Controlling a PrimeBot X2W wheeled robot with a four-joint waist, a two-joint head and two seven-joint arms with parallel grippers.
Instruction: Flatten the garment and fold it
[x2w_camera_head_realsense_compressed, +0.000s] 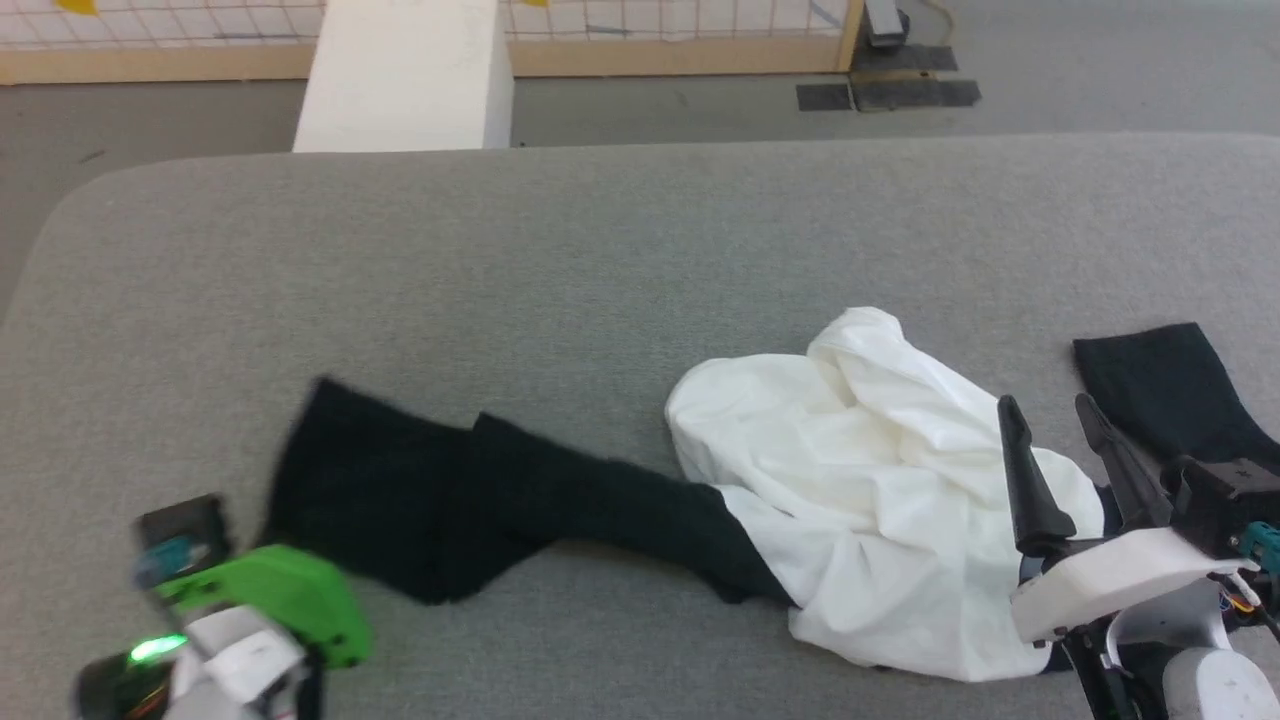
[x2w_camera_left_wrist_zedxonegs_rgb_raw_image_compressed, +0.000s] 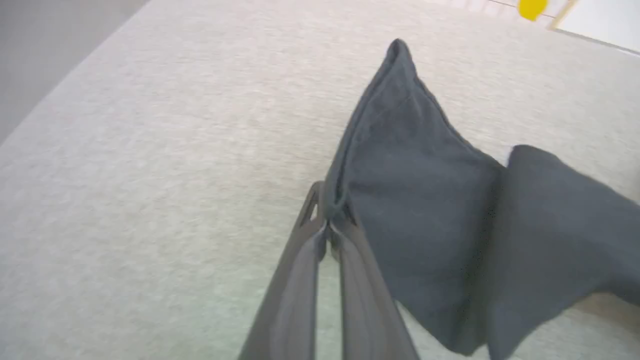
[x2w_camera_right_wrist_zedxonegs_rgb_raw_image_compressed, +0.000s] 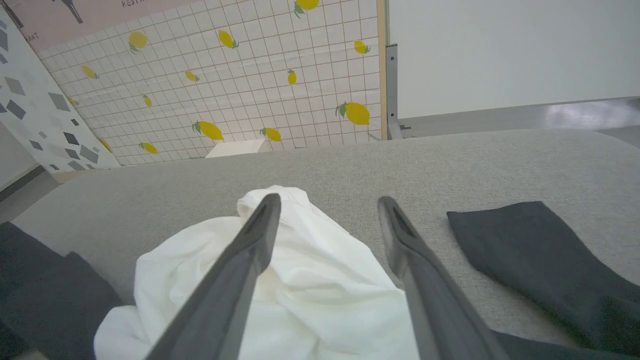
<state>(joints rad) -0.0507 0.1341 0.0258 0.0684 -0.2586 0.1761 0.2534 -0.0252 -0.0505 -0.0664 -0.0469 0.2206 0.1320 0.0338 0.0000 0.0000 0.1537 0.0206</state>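
The garment lies crumpled on the grey table (x2w_camera_head_realsense_compressed: 600, 250). Its white body (x2w_camera_head_realsense_compressed: 880, 480) is bunched at the right. One black sleeve (x2w_camera_head_realsense_compressed: 480, 500) stretches out to the left, and another black sleeve (x2w_camera_head_realsense_compressed: 1165, 390) lies flat at the far right. In the left wrist view my left gripper (x2w_camera_left_wrist_zedxonegs_rgb_raw_image_compressed: 330, 225) is shut on the hem edge of the black sleeve (x2w_camera_left_wrist_zedxonegs_rgb_raw_image_compressed: 425, 200), which is lifted into a peak. Its green-covered wrist (x2w_camera_head_realsense_compressed: 270, 600) shows at the lower left. My right gripper (x2w_camera_head_realsense_compressed: 1047, 405) hovers open over the white body's right side, nothing between its fingers (x2w_camera_right_wrist_zedxonegs_rgb_raw_image_compressed: 240, 260).
The table's rounded far edge runs across the back, with grey floor beyond it. A white block (x2w_camera_head_realsense_compressed: 405, 75) stands behind the table, and dark mats (x2w_camera_head_realsense_compressed: 890, 92) lie on the floor. A lemon-patterned tiled panel (x2w_camera_right_wrist_zedxonegs_rgb_raw_image_compressed: 250, 75) closes off the background.
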